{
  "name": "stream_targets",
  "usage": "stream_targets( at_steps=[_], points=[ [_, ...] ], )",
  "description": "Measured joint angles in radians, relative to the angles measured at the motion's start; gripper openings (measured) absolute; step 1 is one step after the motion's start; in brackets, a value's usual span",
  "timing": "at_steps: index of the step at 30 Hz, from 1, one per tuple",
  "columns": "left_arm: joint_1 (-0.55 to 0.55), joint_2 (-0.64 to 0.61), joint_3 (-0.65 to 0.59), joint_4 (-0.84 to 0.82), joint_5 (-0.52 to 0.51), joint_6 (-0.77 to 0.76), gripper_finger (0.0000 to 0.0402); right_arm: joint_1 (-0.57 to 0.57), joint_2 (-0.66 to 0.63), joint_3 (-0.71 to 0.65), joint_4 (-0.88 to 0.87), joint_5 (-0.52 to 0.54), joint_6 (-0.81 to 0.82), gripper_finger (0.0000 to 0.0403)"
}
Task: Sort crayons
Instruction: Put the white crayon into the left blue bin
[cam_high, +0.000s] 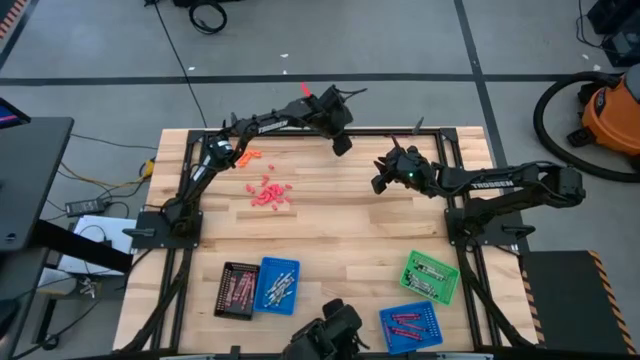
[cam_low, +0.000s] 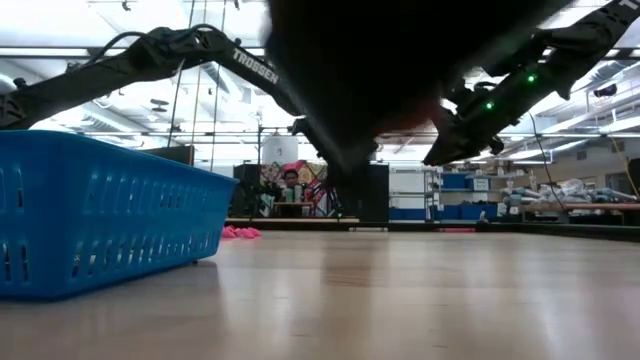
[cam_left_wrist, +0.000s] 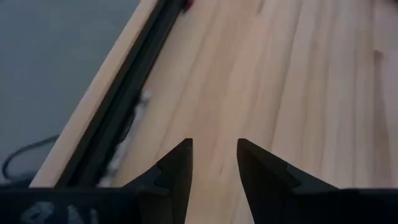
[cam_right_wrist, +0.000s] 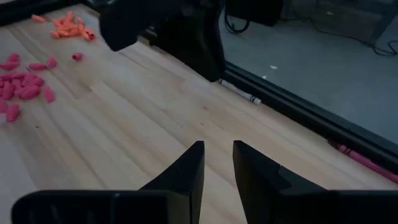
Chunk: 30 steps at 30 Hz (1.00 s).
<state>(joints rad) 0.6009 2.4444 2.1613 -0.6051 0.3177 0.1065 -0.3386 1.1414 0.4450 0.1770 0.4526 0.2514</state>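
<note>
Overhead, the left gripper (cam_high: 341, 143) is seen held above the far edge of the wooden table (cam_high: 340, 220), just inside the black frame rail (cam_high: 420, 131); in its own wrist view its two dark fingers (cam_left_wrist: 177, 171) are parted with bare wood showing between them, and nothing is gripped. The right gripper (cam_high: 383, 181) is held over bare wood right of the table's middle, its fingers (cam_right_wrist: 186, 168) likewise set slightly apart with nothing between them. A loose heap of red-pink crayons (cam_high: 269, 192) is spread on the wood left of centre, and a smaller cluster of orange crayons (cam_high: 246, 156) lies farther back, near the left arm's base. Along the near edge, a black tray (cam_high: 237, 290) and a blue tray (cam_high: 276, 286) are set side by side, each holding sticks. A green tray (cam_high: 431, 276) and a second blue tray (cam_high: 411, 326) are placed at the near right, also with sticks inside. One red-pink tag (cam_right_wrist: 364, 159) is seen on the left arm, against the grey floor (cam_right_wrist: 323, 56) beyond the rail.
</note>
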Motion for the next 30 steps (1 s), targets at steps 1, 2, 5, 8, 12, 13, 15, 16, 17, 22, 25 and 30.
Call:
stream_targets(
  at_steps=[1, 2, 5, 8, 12, 13, 15, 16, 17, 22, 25, 30],
  points=[
    [0.001, 0.004, 0.008, -0.021, 0.002, 0.000, 0.0133, 0.000, 0.000, 0.000, 0.003, 0.000, 0.004, 0.0094],
    [0.000, 0.006, 0.013, -0.053, 0.001, 0.020, 0.0129, -0.004, 0.002, 0.000, 0.005, 0.000, 0.012, 0.0094],
    [-0.014, -0.007, 0.011, -0.125, 0.010, 0.115, 0.0118, -0.023, 0.031, 0.001, 0.036, 0.000, 0.034, 0.0093],
    [-0.022, -0.024, 0.014, -0.141, 0.027, 0.161, 0.0109, -0.059, 0.104, 0.002, 0.080, -0.005, 0.083, 0.0092],
    [-0.012, -0.019, -0.034, -0.145, 0.017, 0.188, 0.0095, -0.101, 0.241, 0.047, 0.127, -0.047, 0.123, 0.0091],
    [-0.010, -0.026, -0.057, -0.136, 0.014, 0.192, 0.0090, -0.109, 0.276, 0.070, 0.128, -0.058, 0.133, 0.0091],
    [-0.010, -0.053, -0.114, -0.104, 0.017, 0.199, 0.0081, -0.116, 0.348, 0.118, 0.130, -0.063, 0.154, 0.0091],
    [-0.010, -0.073, -0.145, -0.080, 0.018, 0.200, 0.0076, -0.120, 0.377, 0.140, 0.126, -0.062, 0.163, 0.0091],
    [-0.011, -0.096, -0.179, -0.063, 0.018, 0.200, 0.0071, -0.123, 0.407, 0.166, 0.127, -0.059, 0.172, 0.0091],
    [-0.008, -0.228, -0.402, 0.063, 0.010, 0.196, 0.0054, -0.136, 0.532, 0.296, 0.130, -0.073, 0.243, 0.0091],
    [-0.008, -0.328, -0.562, 0.181, -0.013, 0.173, 0.0048, -0.143, 0.601, 0.364, 0.126, -0.082, 0.258, 0.0091],
    [-0.012, -0.467, -0.785, 0.294, -0.049, 0.152, 0.0048, -0.142, 0.696, 0.461, 0.125, -0.098, 0.287, 0.0091]
  ],
)
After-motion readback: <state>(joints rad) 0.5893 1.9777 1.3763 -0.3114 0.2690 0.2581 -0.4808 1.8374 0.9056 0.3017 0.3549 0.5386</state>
